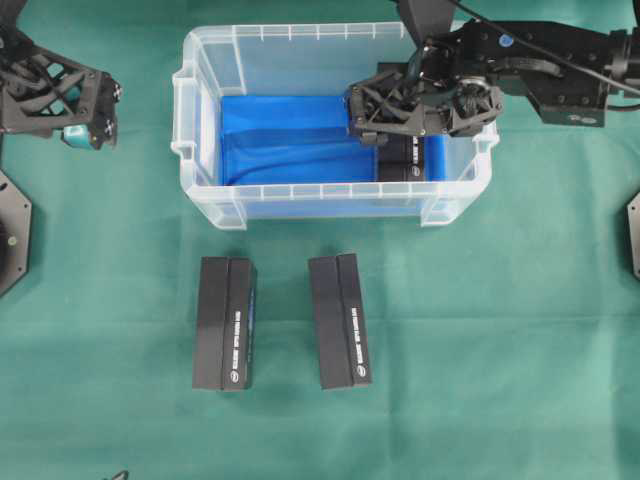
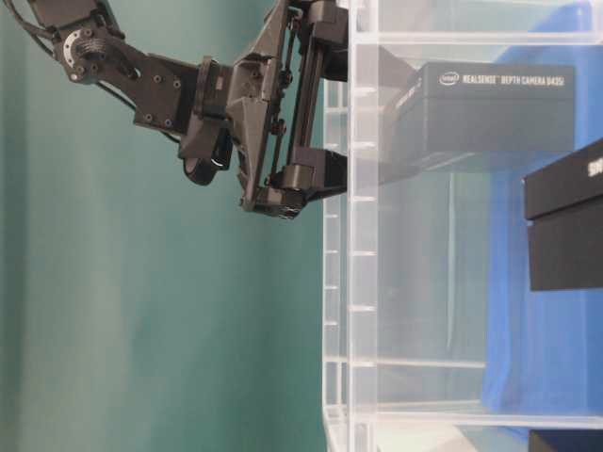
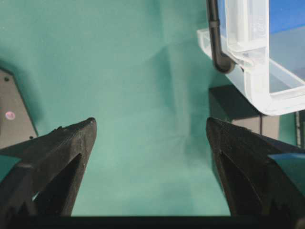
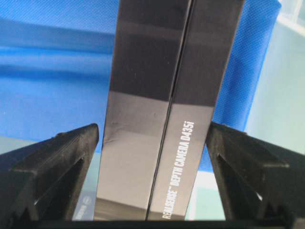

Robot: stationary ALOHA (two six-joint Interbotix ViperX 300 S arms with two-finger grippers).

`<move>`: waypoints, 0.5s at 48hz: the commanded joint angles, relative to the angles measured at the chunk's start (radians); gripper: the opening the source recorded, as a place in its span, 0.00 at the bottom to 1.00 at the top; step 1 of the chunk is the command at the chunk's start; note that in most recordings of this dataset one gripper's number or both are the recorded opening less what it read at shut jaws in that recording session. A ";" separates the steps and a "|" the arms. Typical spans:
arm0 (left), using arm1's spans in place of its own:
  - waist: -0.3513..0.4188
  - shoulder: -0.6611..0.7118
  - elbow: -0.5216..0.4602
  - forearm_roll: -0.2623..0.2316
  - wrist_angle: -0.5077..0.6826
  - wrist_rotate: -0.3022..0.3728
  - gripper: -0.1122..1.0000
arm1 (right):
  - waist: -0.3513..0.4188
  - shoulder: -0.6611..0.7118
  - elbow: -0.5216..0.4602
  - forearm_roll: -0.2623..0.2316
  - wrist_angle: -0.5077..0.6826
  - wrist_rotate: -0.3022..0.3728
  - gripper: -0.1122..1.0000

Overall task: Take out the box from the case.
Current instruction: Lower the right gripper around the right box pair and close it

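The right hand [image 4: 152, 138] straddles the box [image 4: 157, 109] inside the case [image 1: 200, 120], fingers spread, not touching it. The left hand [image 3: 150, 138] hangs spread over the surface [image 3: 119, 71].

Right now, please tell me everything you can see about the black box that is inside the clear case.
The black box is long, slim and slightly shiny, like coated cardboard, with a seam along its length and white print reading "RealSense Depth Camera D435i". It sits at the right end of the case, with the blue cloth on both sides of it. The right pincer straddles it: in the wrist view the fingers flank both sides with small gaps, not pressing. Whether it rests on the bottom cannot be told.
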 commanded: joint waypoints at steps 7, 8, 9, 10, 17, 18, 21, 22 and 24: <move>-0.003 -0.009 -0.015 -0.002 -0.003 0.000 0.95 | -0.012 -0.003 -0.009 0.000 0.003 0.008 0.92; -0.003 -0.009 -0.015 -0.002 -0.003 0.000 0.95 | -0.012 -0.003 -0.009 -0.002 0.003 0.008 0.92; -0.002 -0.009 -0.015 -0.002 -0.003 0.000 0.95 | -0.011 -0.003 -0.009 0.000 0.003 0.008 0.92; -0.003 -0.009 -0.014 -0.002 -0.003 0.000 0.95 | -0.012 -0.003 -0.009 0.000 0.003 0.008 0.92; -0.003 -0.009 -0.015 -0.002 -0.003 -0.002 0.95 | -0.012 -0.003 -0.009 0.000 0.003 0.008 0.92; -0.005 -0.009 -0.015 -0.002 -0.003 -0.002 0.95 | -0.012 -0.003 -0.011 0.002 0.003 0.008 0.92; -0.005 -0.009 -0.015 -0.002 -0.003 -0.002 0.95 | -0.012 -0.002 -0.011 0.002 0.003 0.008 0.92; -0.006 -0.009 -0.015 -0.002 -0.003 -0.002 0.95 | -0.012 -0.003 -0.011 0.002 0.005 0.008 0.92; -0.006 -0.009 -0.015 -0.002 -0.003 -0.002 0.95 | -0.012 -0.003 -0.011 0.002 0.009 0.008 0.92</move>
